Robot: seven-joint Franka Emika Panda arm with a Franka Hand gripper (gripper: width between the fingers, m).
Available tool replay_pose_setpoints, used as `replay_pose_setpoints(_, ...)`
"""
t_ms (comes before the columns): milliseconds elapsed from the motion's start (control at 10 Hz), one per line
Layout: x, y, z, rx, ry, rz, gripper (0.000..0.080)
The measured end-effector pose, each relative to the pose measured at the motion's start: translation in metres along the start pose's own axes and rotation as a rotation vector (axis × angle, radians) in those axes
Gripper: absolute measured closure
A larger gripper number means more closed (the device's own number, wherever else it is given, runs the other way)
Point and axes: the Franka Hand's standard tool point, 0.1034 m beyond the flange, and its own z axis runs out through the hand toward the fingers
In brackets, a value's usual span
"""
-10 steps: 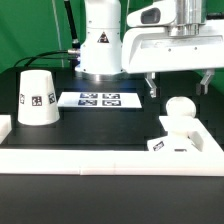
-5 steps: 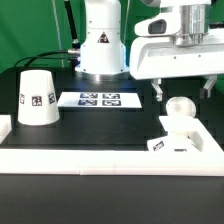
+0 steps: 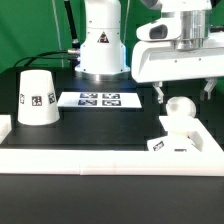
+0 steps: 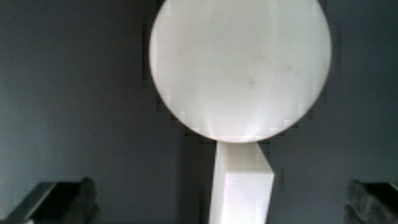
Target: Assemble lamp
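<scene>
A matte black surface (image 3: 100, 125) fills the exterior view. A thick white raised ledge (image 3: 90, 160) runs along its near edge, with a short return at the exterior view's left. Behind it is a green backdrop (image 3: 70, 25), on both sides of the big white robot body (image 3: 100, 40).

The thin flat white marker board (image 3: 97, 99) lies in front of that body. At the exterior view's left, the white tapered cup-like shade (image 3: 37, 97) stands wide end down on the surface. It shows a black-and-white square tag and is well apart from the other parts.

At the exterior view's right, the flat square white base (image 3: 190, 145) lies against the ledge. The white round-headed bulb (image 3: 180, 110) is on the black surface just beyond it.

The tool (image 3: 182, 92) hangs just above the bulb with its two dark fingers (image 3: 158, 93) spread wide, one on each side of the round head, pinching nothing. In the wrist view the bulb's head is a large pale oval between the fingertips (image 4: 63, 200), which sit clear of it at either side.
</scene>
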Motion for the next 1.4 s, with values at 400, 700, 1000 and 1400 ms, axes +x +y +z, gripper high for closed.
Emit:
replay_pose_setpoints(400, -0.012, -0.006, 0.002, -0.025, -0.262, -0.005, 0.0101)
replay_pose_setpoints(700, -0.016, -0.008, 0.004, -0.031, -0.43, -0.032, 0.0101)
replay_pose_setpoints(1000, -0.021, -0.004, 0.008, -0.04, -0.626, -0.031, 0.0101)
replay_pose_setpoints(1400, -0.021, -0.005, 0.014, -0.053, -0.796, -0.02, 0.0101)
